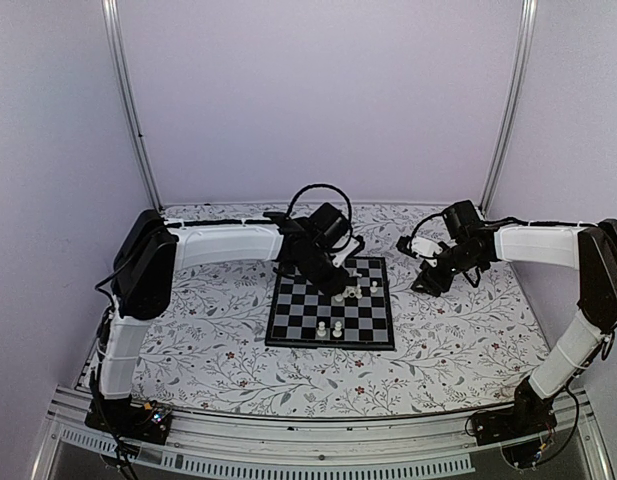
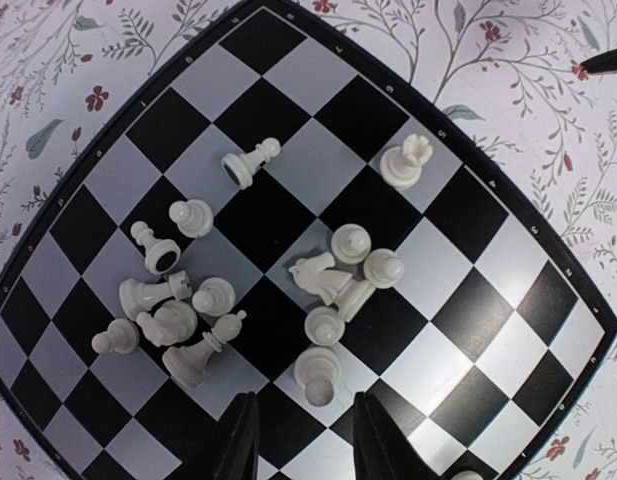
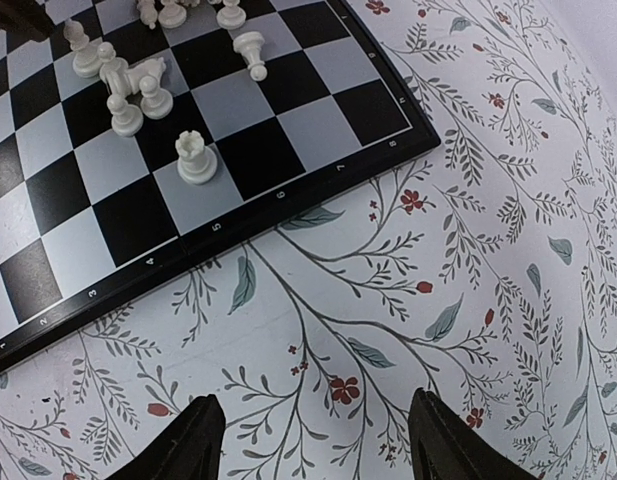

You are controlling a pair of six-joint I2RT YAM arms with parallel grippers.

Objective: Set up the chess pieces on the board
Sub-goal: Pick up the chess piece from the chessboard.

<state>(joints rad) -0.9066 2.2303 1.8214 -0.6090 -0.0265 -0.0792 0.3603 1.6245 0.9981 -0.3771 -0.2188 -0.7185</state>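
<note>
A: Where are the small cream-white chess pieces (image 2: 338,280) with rounded tops to be found?

B: All that can be seen are on the flat square chessboard (image 1: 298,325) of black and pale grey checks, which is framed by a thin black border. In the left wrist view two loose heaps are seen near the middle of the chessboard (image 2: 468,300), and several pieces are tipped on their sides. One crenellated piece (image 2: 405,163) is set apart, closer to the border. In the top view a pair of pieces (image 1: 321,328) is seen upright by the near edge of the chessboard.

A: How is the black two-finger left gripper (image 2: 306,445) placed?

B: It is held above the chessboard, just short of one heap. Its jaws are parted by a moderate gap. Only squares are seen between them, so nothing is gripped.

A: And the black right gripper (image 3: 313,445)?

B: It is held off the chessboard, over the white table (image 3: 388,300) printed with leaves and small red flowers, near the border. Its jaws are spread wide and nothing is held. From its camera the crenellated piece (image 3: 195,158) is seen standing upright close to that border.
</note>
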